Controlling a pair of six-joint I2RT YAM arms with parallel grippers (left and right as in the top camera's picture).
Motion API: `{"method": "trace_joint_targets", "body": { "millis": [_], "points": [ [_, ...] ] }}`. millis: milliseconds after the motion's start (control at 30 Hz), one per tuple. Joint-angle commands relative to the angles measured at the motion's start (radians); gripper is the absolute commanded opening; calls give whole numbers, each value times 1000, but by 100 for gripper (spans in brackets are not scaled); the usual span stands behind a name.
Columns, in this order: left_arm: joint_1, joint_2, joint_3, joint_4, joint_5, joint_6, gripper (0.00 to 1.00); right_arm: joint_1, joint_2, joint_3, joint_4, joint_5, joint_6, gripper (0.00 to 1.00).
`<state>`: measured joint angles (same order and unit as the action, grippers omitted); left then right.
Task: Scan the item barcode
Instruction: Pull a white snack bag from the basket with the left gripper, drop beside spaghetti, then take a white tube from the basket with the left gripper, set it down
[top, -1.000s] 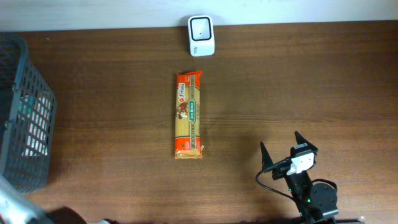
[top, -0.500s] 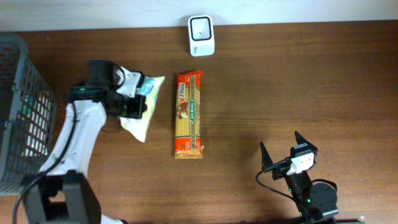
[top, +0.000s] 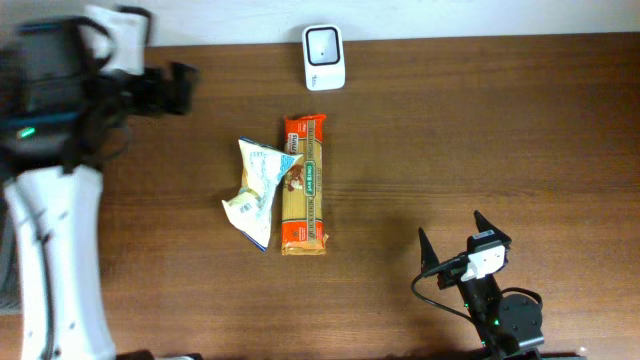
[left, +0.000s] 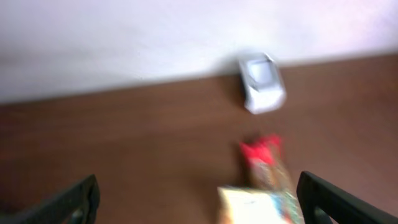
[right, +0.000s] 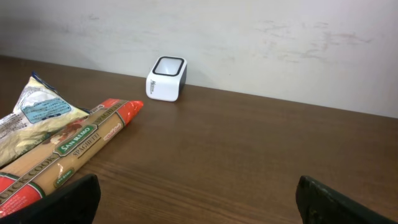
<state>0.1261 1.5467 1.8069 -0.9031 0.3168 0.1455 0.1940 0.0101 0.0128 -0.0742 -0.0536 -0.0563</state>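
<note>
My left claw (left: 198, 186) gapes wide and empty (blurred view); so does my right claw (right: 198, 183). The crumpled white-and-blue plastic packet (top: 255, 190) lies on the wooden table (top: 480, 130) against the long orange spaghetti pack (top: 305, 200).

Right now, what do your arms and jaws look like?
My left arm is a long white tube with black joints and a little green light. My right arm is black with a white block, a looping black cable and tiny green lights. Both have black, wedge-shaped jaws.
</note>
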Motion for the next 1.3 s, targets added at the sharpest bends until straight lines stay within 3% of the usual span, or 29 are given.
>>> {"method": "trace_joint_targets", "body": {
  "millis": [0,67,133,267,333,400,667,933,1133,1167,1233,1267],
  "points": [
    [169,-57,34,-7,-349,-26,100,-5,-6,-7,-1,1,1,99],
    [364,-52,29,-10,-438,-182,96,-5,-6,-7,-1,1,1,99],
    [507,-20,27,1,-428,-238,97,-5,-6,-7,-1,1,1,99],
    [657,130,27,-20,-330,-221,98,-5,-6,-7,-1,1,1,99],
    [702,216,26,-41,-220,-122,98,-5,-6,-7,-1,1,1,99],
    [723,288,26,-58,-152,-35,99,-5,-6,-7,-1,1,1,99],
    [731,487,26,-101,-144,99,99,-5,-6,-7,-1,1,1,99],
    [730,655,26,-144,59,323,97,-5,-6,-7,-1,1,1,99],
    [729,723,26,-171,133,383,96,-5,-6,-7,-1,1,1,99],
    [729,740,26,-175,132,384,95,-5,-6,-7,-1,1,1,99],
    [730,765,26,-175,118,384,84,-5,-6,-7,-1,1,1,99],
    [730,765,26,-174,95,384,73,-5,-6,-7,-1,1,1,99]
  ]
}}
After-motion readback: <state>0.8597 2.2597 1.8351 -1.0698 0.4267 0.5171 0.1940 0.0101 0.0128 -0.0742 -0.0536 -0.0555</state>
